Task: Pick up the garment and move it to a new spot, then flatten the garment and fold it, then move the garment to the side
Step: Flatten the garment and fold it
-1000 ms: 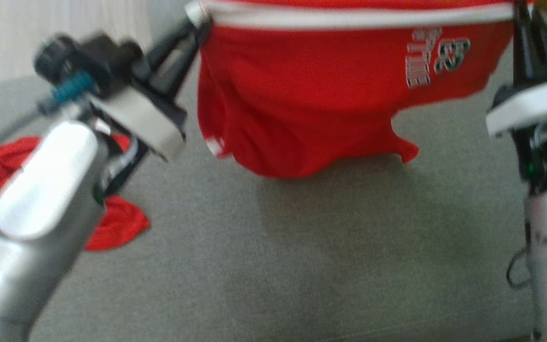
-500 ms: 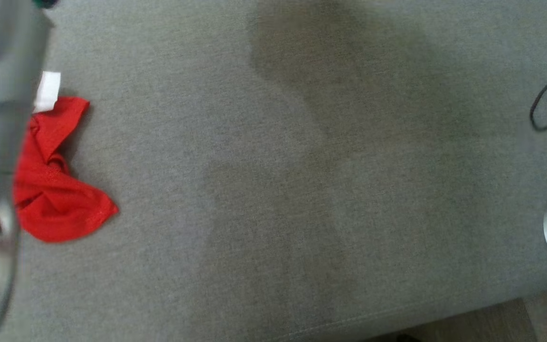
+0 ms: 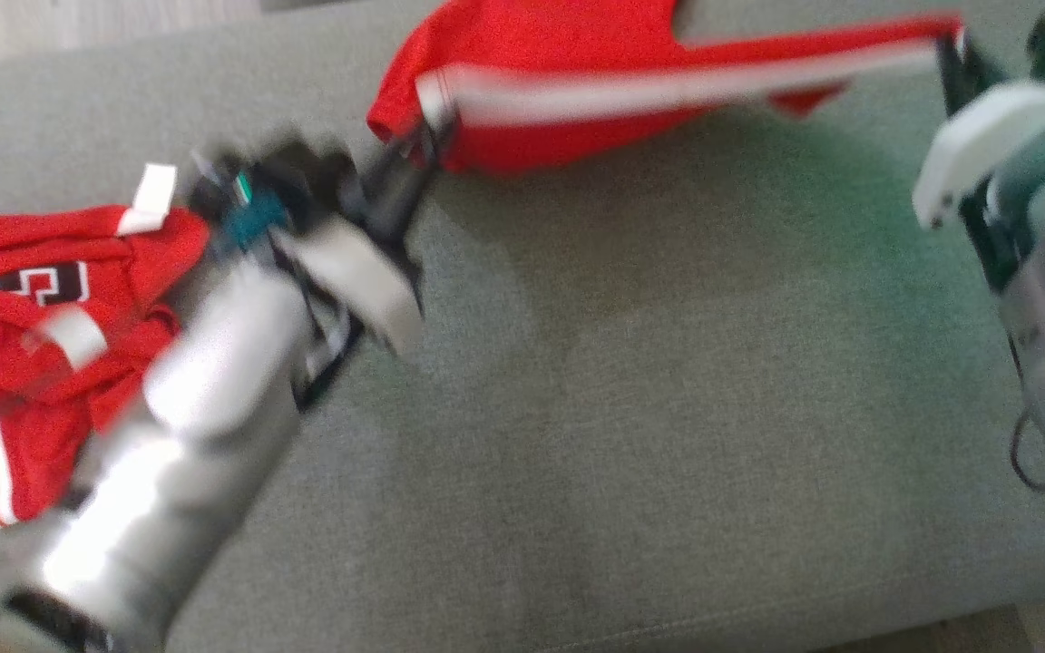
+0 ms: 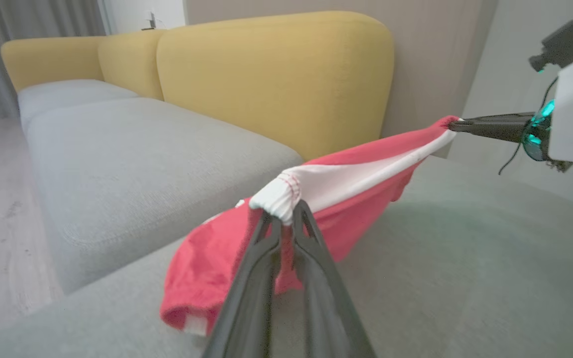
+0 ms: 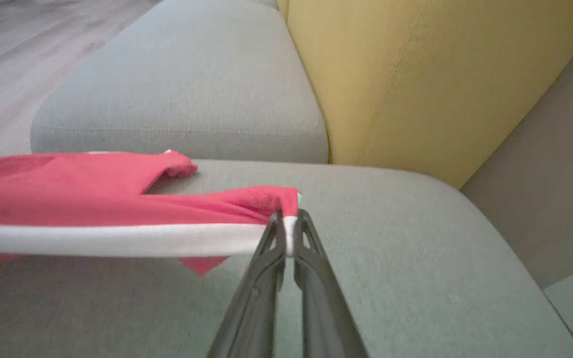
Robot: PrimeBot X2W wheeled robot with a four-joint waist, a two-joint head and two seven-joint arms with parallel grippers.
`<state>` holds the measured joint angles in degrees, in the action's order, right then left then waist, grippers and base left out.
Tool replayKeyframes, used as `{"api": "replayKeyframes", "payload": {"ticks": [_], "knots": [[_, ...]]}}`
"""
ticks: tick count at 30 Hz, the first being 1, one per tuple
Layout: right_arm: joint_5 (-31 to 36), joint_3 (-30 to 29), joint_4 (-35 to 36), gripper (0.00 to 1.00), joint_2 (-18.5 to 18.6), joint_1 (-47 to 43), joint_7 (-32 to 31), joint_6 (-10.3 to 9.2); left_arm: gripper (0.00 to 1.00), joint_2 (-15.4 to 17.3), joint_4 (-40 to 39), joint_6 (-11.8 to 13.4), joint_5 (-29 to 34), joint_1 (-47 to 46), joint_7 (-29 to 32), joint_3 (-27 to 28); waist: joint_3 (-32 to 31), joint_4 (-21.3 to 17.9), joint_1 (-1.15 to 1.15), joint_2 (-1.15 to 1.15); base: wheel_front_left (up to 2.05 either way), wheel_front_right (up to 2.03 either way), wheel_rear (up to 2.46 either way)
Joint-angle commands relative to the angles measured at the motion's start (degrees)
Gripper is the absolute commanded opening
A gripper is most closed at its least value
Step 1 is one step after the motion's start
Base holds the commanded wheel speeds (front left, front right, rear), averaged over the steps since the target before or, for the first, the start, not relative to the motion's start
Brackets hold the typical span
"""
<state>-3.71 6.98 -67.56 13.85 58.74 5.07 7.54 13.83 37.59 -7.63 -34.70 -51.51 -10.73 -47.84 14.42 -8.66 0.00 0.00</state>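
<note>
The garment (image 3: 577,54) is a pair of red shorts with a white waistband, stretched by that band between both grippers over the far part of the grey cushion (image 3: 622,453). My left gripper (image 3: 427,145) is shut on the bunched left end of the waistband (image 4: 279,196). My right gripper (image 3: 949,45) is shut on the right end, its tips pinching the white band (image 5: 289,219). The red cloth (image 5: 67,189) trails away from the band, sagging toward the cushion. The left wrist view shows the right gripper (image 4: 458,125) holding the far corner.
A second red garment with white trim (image 3: 24,317) lies crumpled at the left of the cushion, partly under my left forearm. A yellow backrest (image 4: 276,74) rises beyond, with another grey seat (image 5: 177,89) beside it. The cushion's front edge (image 3: 668,626) runs near the bottom.
The garment swung out of the head view and came back. The garment, which hung in a deep drape a second ago, is now pulled out flatter and lower over the cushion. Both grips have held.
</note>
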Motion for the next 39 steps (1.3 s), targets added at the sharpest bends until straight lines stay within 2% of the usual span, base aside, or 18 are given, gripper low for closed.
{"api": "replayKeyframes", "payload": {"ticks": [1, 5, 10, 18, 22, 25, 30, 35, 39], "knots": [[-1.38, 1.08, 0.94, 0.00, 1.85, -0.43, -0.85, -0.05, 0.00, 3.14, -2.15, 0.16, -0.95, -1.20, -0.33, 1.51, -1.53, 0.25, 0.00, 0.00, 0.00, 0.00, 0.00], [-6.35, 5.38, 0.34, 0.00, 4.52, -5.01, -5.06, -0.05, 0.00, 4.22, -5.87, 0.16, -3.06, 6.16, -0.13, -1.25, -4.44, 0.10, 0.00, 0.00, 0.00, 0.00, 0.00], [-13.73, 10.13, 4.01, 0.00, 8.49, -11.42, -9.89, -0.05, 0.00, 4.54, -11.50, 1.38, -4.14, 13.82, 0.83, -3.52, -7.85, -0.41, 0.00, 0.00, 0.00, 0.00, 0.00], [-26.05, 13.77, 17.03, 0.00, 17.16, -22.60, -19.13, -0.05, 0.00, 5.75, -23.03, 5.13, -4.83, 22.46, 5.19, -7.10, -9.50, -0.49, 0.00, 0.00, 0.00, 0.00, 0.00], [-28.05, 11.54, 24.28, 0.00, 20.44, -24.80, -18.28, -0.05, 0.00, 6.63, -27.31, 7.23, -4.00, 22.68, 6.52, -7.26, -8.04, 0.09, 0.00, 0.00, 0.00, 0.00, 0.00], [-26.82, 9.06, 28.06, 0.00, 19.94, -23.94, -16.63, -0.05, 0.00, 6.81, -28.50, 8.85, -3.28, 21.05, 6.53, -6.11, -6.11, 0.82, 0.00, 0.00, 0.00, 0.00, 0.00], [-21.28, 4.52, 30.74, 0.00, 16.25, -18.77, -14.31, -0.05, 0.00, 5.95, -28.04, 10.06, -3.47, 17.12, 6.46, -3.68, -1.56, 3.12, 0.00, 0.00, 0.00, 0.00, 0.00], [-14.71, 2.09, 29.14, 0.00, 11.85, -11.62, -13.64, -0.05, 0.00, 3.87, -25.86, 9.82, -3.89, 13.20, 5.97, -2.32, 2.95, 6.51, 0.00, 0.00, 0.00, 0.00, 0.00], [-10.99, 1.46, 26.47, 0.00, 9.87, -7.20, -13.60, -0.05, 0.00, 2.26, -24.33, 9.17, -4.02, 11.04, 5.62, -2.18, 5.31, 8.61, 0.00, 0.00, 0.00, 0.00, 0.00]]}}
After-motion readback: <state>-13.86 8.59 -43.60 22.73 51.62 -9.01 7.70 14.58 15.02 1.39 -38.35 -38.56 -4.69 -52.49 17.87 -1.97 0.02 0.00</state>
